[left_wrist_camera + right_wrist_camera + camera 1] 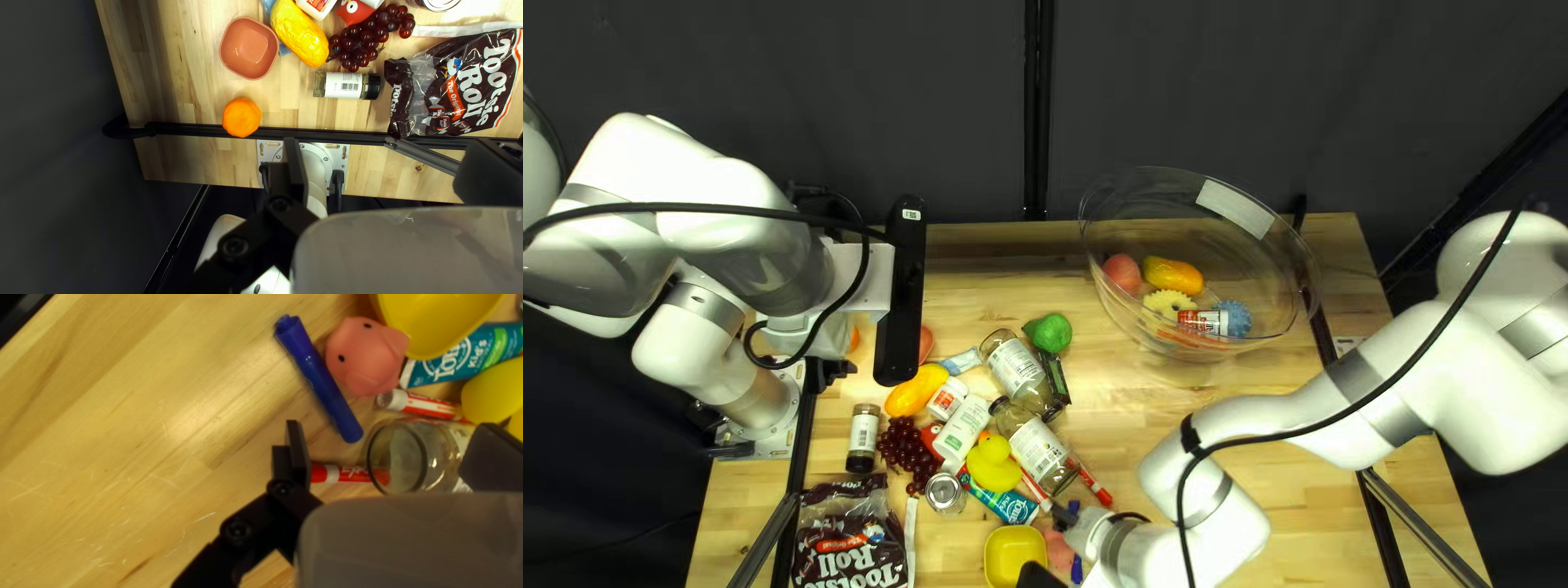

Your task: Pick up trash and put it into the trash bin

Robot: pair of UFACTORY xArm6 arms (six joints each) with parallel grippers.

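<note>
Pick step, probably. Right gripper (392, 438): fingers apart, near clear glass jar with white label (1039, 448), lower middle of top left view. Left gripper (388, 144) apart too. Next: align, close, carry to clear round bowl (1285, 294), likely bin.

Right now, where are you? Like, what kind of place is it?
Probably a robotics lab. My left arm and right arm stand at a wooden table, a dark curtain hangs behind it, and a yellow duck lies jumbled with glass jars.
</note>
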